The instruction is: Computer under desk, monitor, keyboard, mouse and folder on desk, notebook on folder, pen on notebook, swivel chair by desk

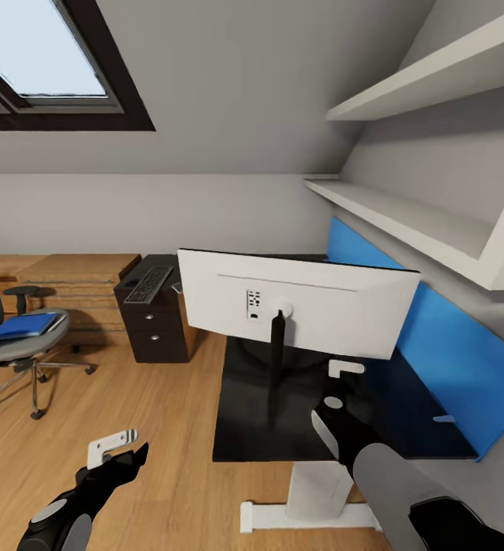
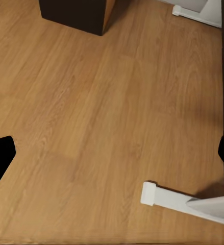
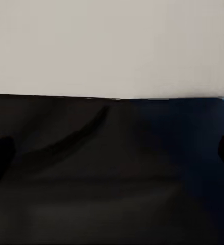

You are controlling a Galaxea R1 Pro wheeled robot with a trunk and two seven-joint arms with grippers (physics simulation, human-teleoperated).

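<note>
Monitor (image 1: 298, 304) stands on the black surface (image 1: 405, 428), white back toward me | my right gripper (image 1: 336, 386) spread just beside its neck | keyboard (image 1: 148, 283) beyond on the drawer unit (image 1: 156, 325) | blue folder (image 1: 26, 325) on swivel chair (image 1: 22, 348) | left gripper (image 1: 118, 451) spread over floor (image 1: 168, 428)

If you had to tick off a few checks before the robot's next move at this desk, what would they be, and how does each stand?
1. Monitor on the desk: ok, upright, its white back toward the camera.
2. Keyboard beside monitor: not ok, on the drawer unit.
3. Folder on desk: not ok, on the swivel chair.
4. Right gripper open: ok, fingers spread wide.
5. Left gripper free: ok, empty above the floor.
</note>
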